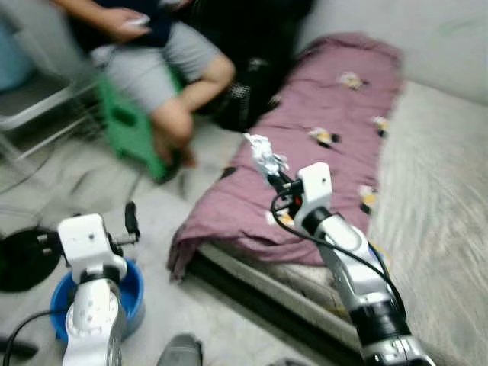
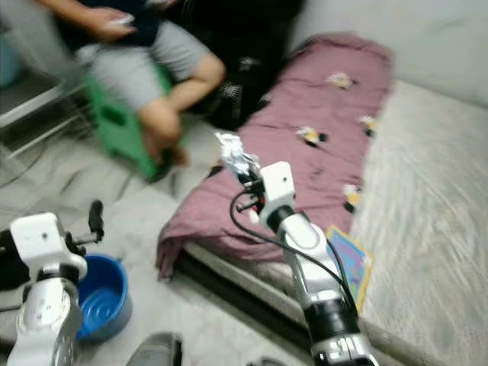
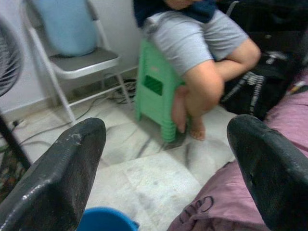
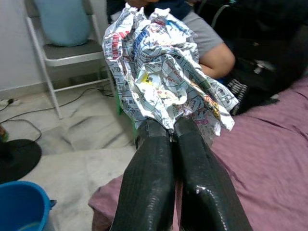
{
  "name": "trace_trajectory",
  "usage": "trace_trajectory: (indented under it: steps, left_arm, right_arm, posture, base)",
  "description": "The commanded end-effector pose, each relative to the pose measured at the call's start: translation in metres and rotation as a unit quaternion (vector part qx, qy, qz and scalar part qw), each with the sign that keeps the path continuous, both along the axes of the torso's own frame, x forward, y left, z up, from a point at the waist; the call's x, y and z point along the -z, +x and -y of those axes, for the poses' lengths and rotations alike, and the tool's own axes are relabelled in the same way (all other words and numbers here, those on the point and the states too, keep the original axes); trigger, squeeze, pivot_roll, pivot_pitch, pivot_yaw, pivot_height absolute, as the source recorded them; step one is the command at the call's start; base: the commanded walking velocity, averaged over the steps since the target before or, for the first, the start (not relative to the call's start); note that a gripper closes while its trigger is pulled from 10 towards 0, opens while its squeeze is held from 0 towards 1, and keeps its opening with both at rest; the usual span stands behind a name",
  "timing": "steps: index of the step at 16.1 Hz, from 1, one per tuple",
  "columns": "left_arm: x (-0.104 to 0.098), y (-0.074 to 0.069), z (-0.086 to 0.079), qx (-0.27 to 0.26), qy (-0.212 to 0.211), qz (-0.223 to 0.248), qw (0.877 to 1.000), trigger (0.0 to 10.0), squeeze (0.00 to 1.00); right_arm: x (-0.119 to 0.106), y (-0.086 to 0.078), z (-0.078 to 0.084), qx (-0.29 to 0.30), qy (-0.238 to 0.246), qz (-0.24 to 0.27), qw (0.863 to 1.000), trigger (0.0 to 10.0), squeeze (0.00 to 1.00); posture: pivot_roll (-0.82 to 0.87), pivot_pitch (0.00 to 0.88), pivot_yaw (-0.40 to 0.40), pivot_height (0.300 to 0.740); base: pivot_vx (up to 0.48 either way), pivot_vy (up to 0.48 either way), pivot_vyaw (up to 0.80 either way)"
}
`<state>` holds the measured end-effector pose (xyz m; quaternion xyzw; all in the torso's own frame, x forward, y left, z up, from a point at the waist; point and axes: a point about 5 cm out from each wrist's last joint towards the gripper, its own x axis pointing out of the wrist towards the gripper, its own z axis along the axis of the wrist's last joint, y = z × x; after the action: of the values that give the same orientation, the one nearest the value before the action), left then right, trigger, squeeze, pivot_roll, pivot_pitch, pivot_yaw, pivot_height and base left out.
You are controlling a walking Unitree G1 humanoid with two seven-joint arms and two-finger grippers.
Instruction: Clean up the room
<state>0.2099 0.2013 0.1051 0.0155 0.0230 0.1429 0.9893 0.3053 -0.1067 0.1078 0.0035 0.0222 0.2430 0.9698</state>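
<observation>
My right gripper point(image 1: 273, 177) is shut on a crumpled ball of printed newspaper point(image 1: 264, 155), held up over the near corner of the purple blanket point(image 1: 320, 137) on the bed. In the right wrist view the paper ball point(image 4: 163, 67) bulges above the two closed black fingers point(image 4: 149, 187). A blue bucket point(image 1: 136, 293) stands on the floor at lower left, just under my left arm. My left gripper point(image 3: 168, 159) stands open above the marble floor, with the bucket's rim point(image 3: 103, 219) just below its fingers.
A person point(image 1: 164, 69) sits on a green stool point(image 1: 126, 126) beyond the bed's foot. A black bag point(image 1: 248, 91) lies by the bed. A white folding chair point(image 3: 79, 60) and a black fan base point(image 1: 19, 259) stand at the left. Small printed figures dot the blanket.
</observation>
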Motion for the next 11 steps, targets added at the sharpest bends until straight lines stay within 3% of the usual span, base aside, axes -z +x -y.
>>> trace_trajectory:
  steps: [1, 11]
  left_arm:
    - [-0.0023, 0.0002, 0.0024, 0.011, -0.001, 0.005, 1.000, 10.0, 0.00]
    - [0.0020, -0.0031, 0.0069, 0.015, -0.002, 0.002, 1.000, 10.0, 0.00]
  right_arm:
    - [-0.0051, 0.0022, -0.0050, -0.006, 0.005, 0.010, 1.000, 10.0, 0.00]
    - [0.0018, 0.0032, -0.0046, -0.011, -0.002, -0.001, 1.000, 10.0, 0.00]
  posture:
    - [0.07, 0.031, -0.097, 0.740]
    - [0.09, 0.012, -0.130, 0.740]
  base:
    - [0.000, 0.000, 0.80]
    - [0.000, 0.000, 0.80]
